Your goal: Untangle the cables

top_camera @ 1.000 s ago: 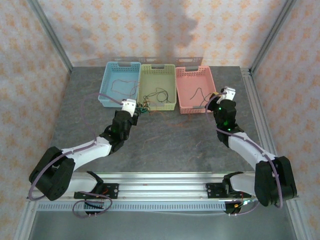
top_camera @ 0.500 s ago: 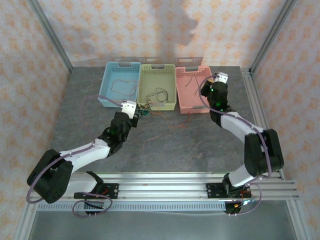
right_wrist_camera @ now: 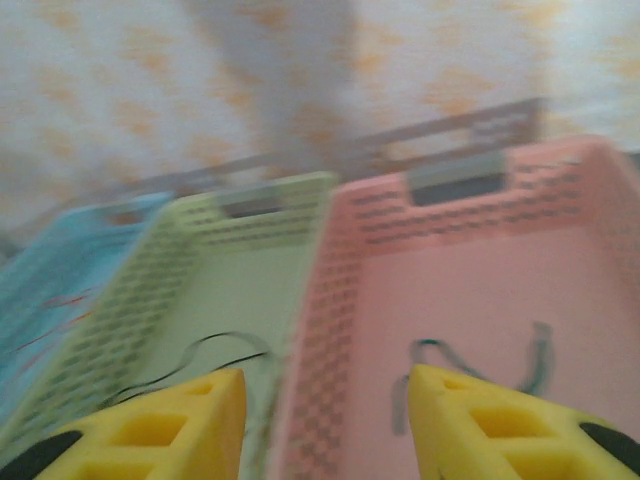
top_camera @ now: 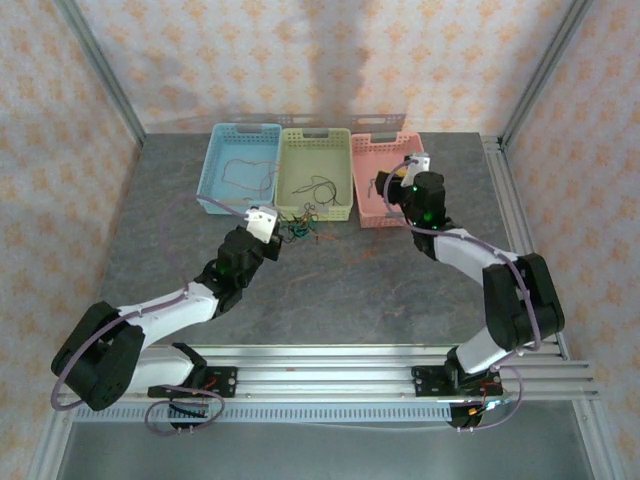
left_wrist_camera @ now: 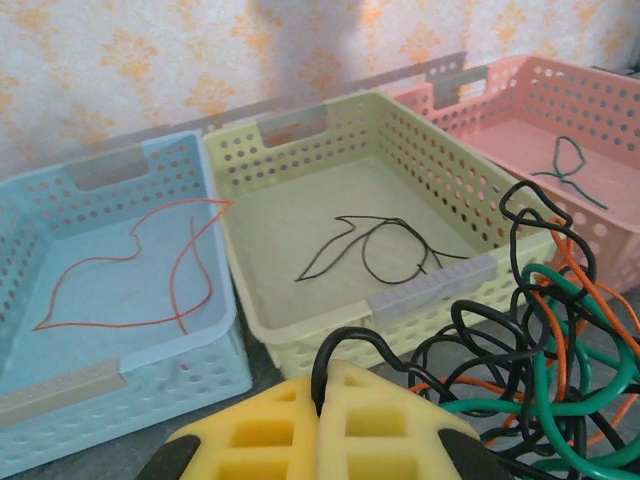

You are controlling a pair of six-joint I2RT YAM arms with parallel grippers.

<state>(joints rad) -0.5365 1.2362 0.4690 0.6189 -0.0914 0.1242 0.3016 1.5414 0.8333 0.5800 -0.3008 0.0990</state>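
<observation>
The sorting is partway along. One red cable lies in the blue basket, just left of the green basket. A black cable lies inside the green basket itself, and a dark cable rests in the pink basket on its right.

The remaining tangle, black, orange and green strands knotted together, hangs from the left gripper by the green basket's front left corner. The left gripper is just in front of that corner, its fingers pinched tight on a black strand that loops out of the knot. The right gripper hovers over the pink basket, to the right of the green one, with its fingers spread apart and nothing between them.

The step in hand appears to be freeing the next strand. That likely calls for the right gripper to come across to the knot, pinch a different colour and pull away from the left one's hold, gently, since such thin wires could cinch tighter.

The table is dull grey and stone-like. Behind the green basket stand walls papered in pale orange florals, framed by aluminium posts.
</observation>
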